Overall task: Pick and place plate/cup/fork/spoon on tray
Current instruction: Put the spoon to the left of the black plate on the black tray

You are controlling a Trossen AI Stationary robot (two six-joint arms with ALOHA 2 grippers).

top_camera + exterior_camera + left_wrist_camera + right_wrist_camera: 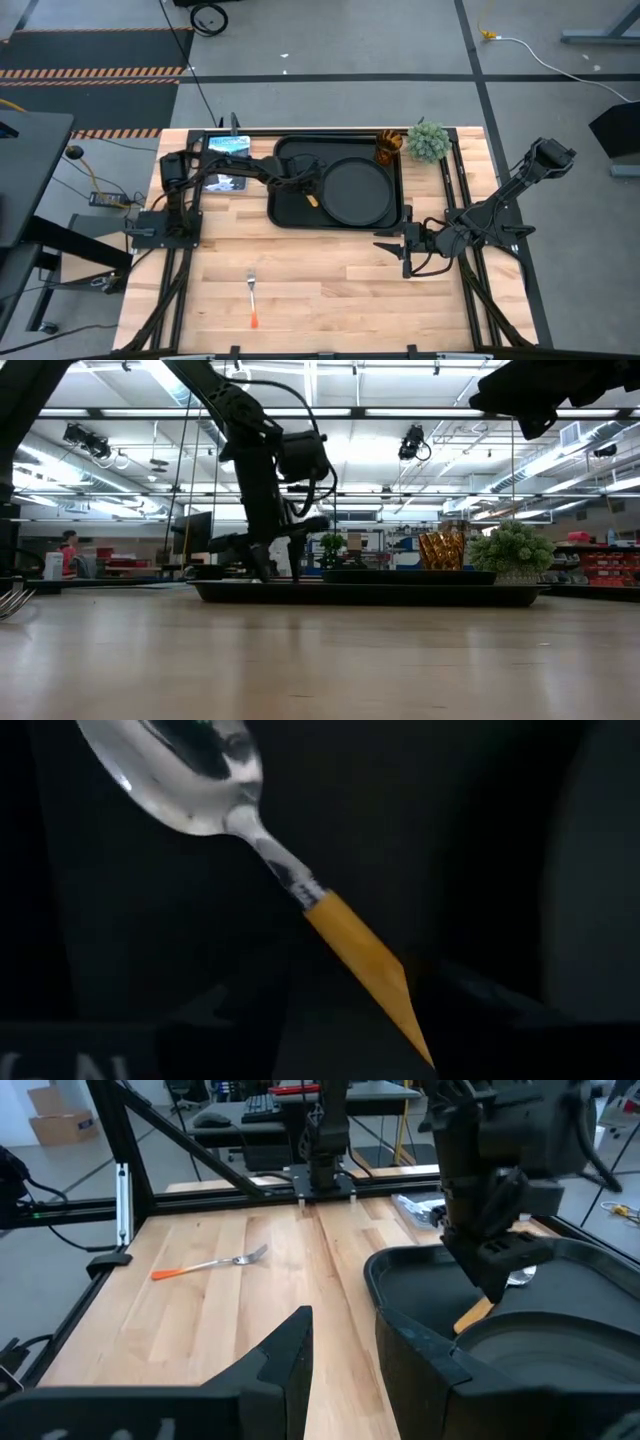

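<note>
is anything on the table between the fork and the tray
Nothing visible does. The fork lies alone on bare wood near the table's front edge, and the stretch up to the tray shows only tabletop. The left gripper is over the tray by the spoon; the right gripper waits off to the right.

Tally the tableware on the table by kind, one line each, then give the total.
Tray: 1
Plate: 1, on the tray
Cup: 1, at the tray's corner
Spoon: 1, on the tray under the left claw
Fork: 1, on the bare wood
Total: 5
</note>
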